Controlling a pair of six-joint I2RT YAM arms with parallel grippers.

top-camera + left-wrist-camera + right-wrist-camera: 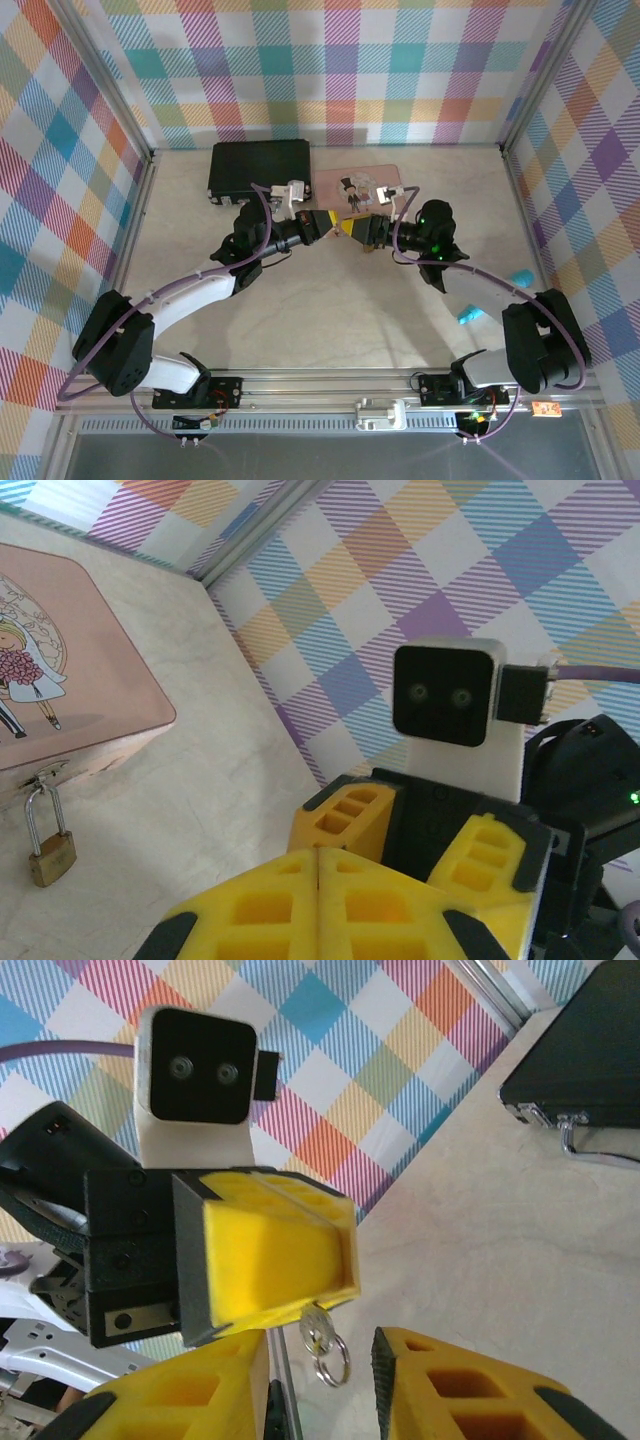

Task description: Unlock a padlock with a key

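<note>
We identify each arm by its black joint housings and white link shells: the left arm (200, 300) and the right arm (495, 290) match. A purple cable (60, 1050) runs along each arm. The left gripper (318, 865) and the right gripper (320, 1350) carry yellow fingers (250, 910) with recessed rectangular pockets and black edge trim. We fit each wrist with a camera (445, 695), a black rounded-square face with two lenses on a white mount. A green light (428, 214) glows on the right wrist housing.
</note>
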